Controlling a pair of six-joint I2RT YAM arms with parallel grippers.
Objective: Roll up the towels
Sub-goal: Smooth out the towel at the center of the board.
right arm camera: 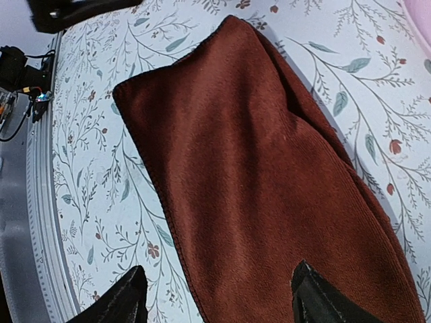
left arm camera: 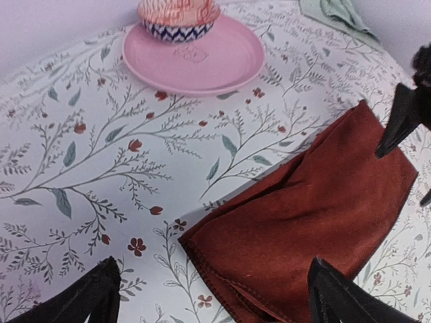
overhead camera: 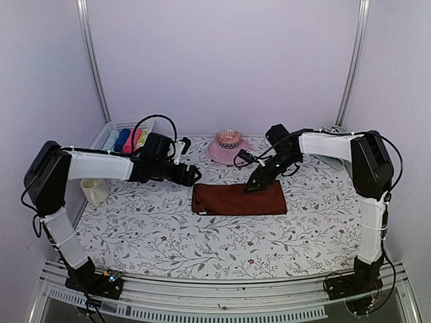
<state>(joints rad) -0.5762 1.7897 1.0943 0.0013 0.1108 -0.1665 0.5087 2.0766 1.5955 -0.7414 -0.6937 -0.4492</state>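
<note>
Red-brown towel (overhead camera: 239, 200): folded flat, middle of floral table cover (overhead camera: 168, 235), long side running across table.
Left gripper (overhead camera: 195, 177): jaws wide apart, holding nothing, raised beside towel's left end; towel's corner lies between fingertips (left arm camera: 94, 296) in wrist view.
Right gripper (overhead camera: 250, 187): jaws parted, over towel's far edge; contact with cloth cannot be told.
Green towel (left arm camera: 337, 12): far right rear, well apart from both grippers.
Pink plate (left arm camera: 229, 60) carrying bowl (left arm camera: 178, 17): behind red-brown towel.
Basket (overhead camera: 111, 131), cup (overhead camera: 94, 190): left side.
</note>
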